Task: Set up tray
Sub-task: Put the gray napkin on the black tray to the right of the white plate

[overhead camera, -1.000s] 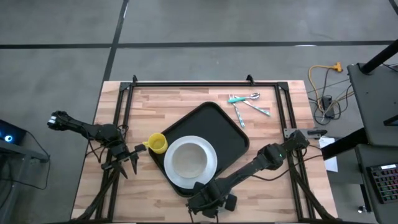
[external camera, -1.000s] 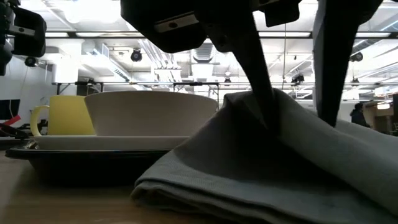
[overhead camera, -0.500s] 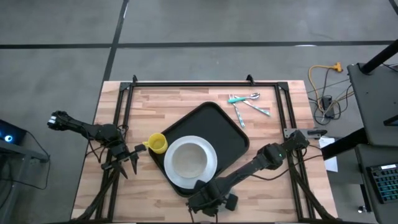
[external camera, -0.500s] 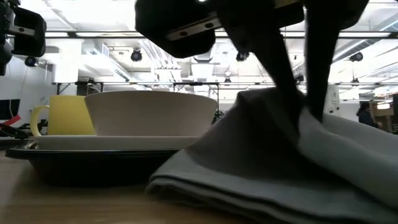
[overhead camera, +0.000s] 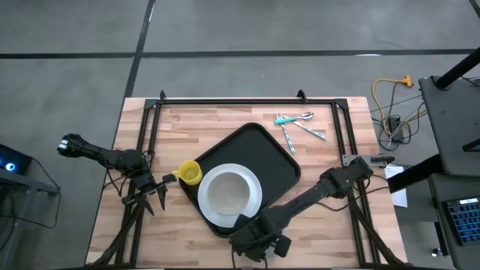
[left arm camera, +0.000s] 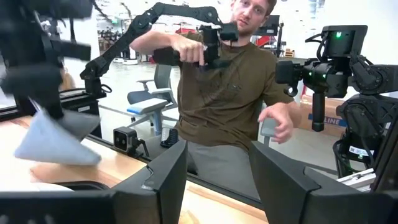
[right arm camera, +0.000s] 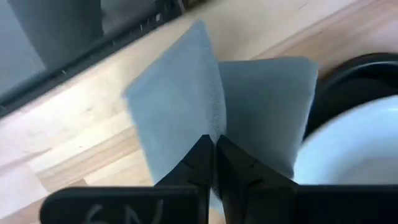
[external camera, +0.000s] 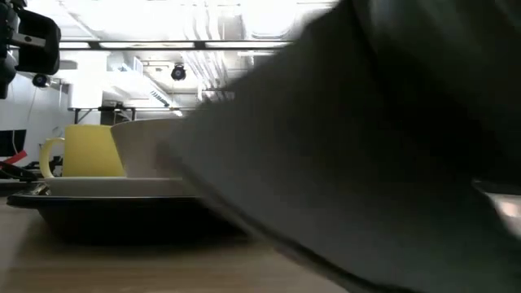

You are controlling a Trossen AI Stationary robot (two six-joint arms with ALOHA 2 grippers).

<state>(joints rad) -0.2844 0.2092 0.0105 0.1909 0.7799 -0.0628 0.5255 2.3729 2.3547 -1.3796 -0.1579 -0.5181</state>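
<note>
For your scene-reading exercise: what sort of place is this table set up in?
Probably a robotics lab or workshop: beyond the wooden table the left wrist view shows a seated person working a handheld controller, other robot arms on stands, office chairs, and open ceiling lighting.

Bright, even overhead light in high view, soft shadows. Low view: ceiling lamps (external camera: 203, 16) glare white; cloth (external camera: 366, 146) close to lens, dark, heavily blurred. Left wrist view: cloth motion-blurred. Right wrist view soft.

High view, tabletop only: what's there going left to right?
left gripper → yellow mug → white plate, on the black tray → cutlery. The right gripper, at the near edge, is left out: it overlaps the plate's span.
</note>
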